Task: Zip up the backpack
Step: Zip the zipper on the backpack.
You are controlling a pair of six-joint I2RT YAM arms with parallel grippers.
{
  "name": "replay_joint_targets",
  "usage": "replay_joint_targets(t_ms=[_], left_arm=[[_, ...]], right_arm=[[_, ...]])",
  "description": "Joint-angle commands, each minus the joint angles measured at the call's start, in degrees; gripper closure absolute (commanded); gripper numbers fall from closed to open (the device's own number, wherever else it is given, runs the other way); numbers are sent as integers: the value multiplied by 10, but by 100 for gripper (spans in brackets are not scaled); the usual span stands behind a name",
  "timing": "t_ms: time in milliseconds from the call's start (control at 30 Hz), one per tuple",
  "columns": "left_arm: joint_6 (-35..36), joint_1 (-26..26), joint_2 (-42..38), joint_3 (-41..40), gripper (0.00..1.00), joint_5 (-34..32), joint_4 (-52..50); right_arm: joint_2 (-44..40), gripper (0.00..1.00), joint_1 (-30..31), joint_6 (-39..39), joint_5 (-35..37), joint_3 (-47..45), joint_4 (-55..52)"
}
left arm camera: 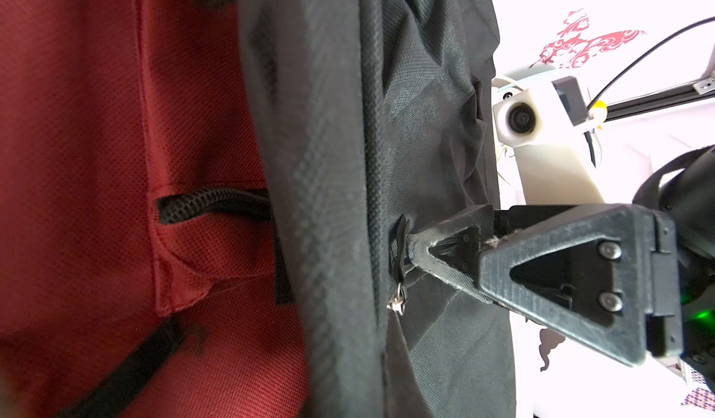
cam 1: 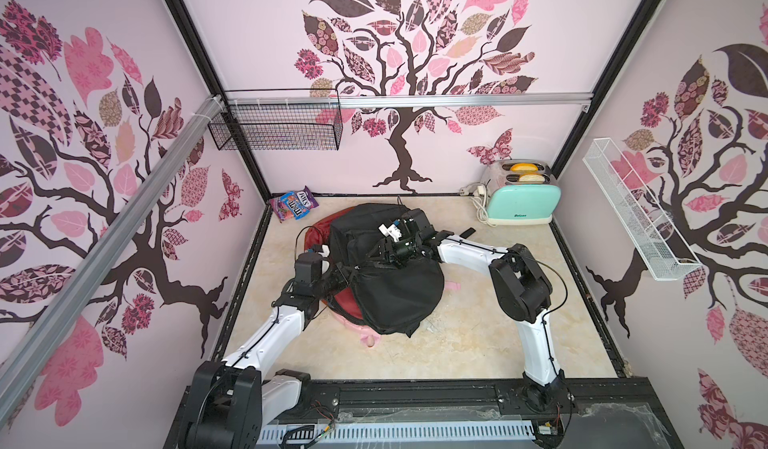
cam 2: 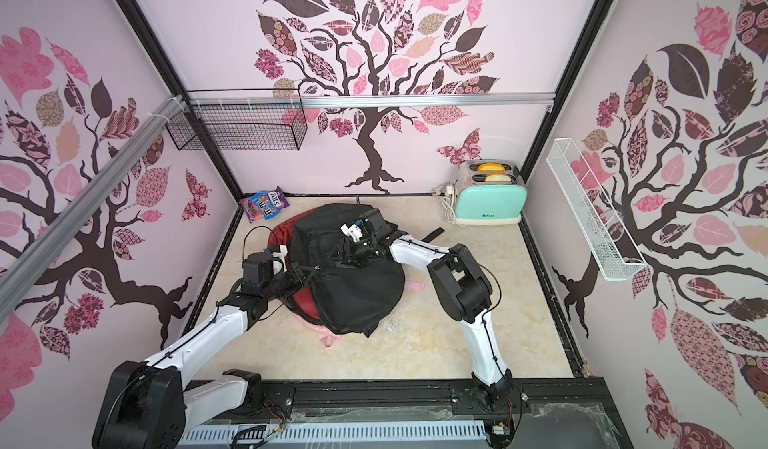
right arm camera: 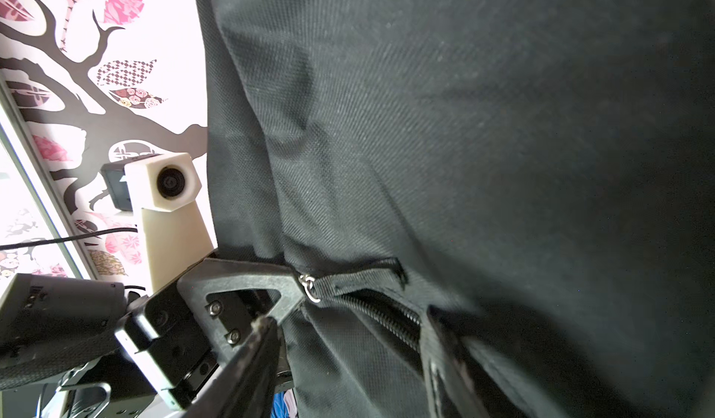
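The black backpack [cam 1: 395,297] [cam 2: 357,293] lies in the middle of the table, and its red lining [cam 1: 336,301] [left arm camera: 96,164] shows on the left side. My left gripper [cam 1: 350,271] [cam 2: 312,274] [right arm camera: 296,289] is shut on the black edge by the zipper, just beside the silver slider [left arm camera: 396,304] [right arm camera: 309,285]. Its own jaws are hidden in the left wrist view. My right gripper [cam 1: 384,258] [cam 2: 347,258] [right arm camera: 348,319] rests on top of the bag. Its fingers [left arm camera: 541,277] stand apart across a fold holding zipper teeth [right arm camera: 387,319], close to the black pull strap [right arm camera: 363,280].
A mint toaster [cam 1: 521,195] with a white cord stands at the back right. Candy bags [cam 1: 293,204] lie at the back left. A black wire basket [cam 1: 276,127] and a white wire shelf [cam 1: 636,214] hang on the walls. Something pink [cam 1: 368,334] sticks out under the backpack.
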Motion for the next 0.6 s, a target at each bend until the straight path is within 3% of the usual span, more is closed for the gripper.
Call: replay_joint_targets(t_ms=[0,567], left_arm=[[15,-10,-16,20,100,26,10],[8,-18,-23,13,100,49,34]], right_arm=[[17,40,9,-15,19,19,-25],[76,44,16,4,14,51,-7]])
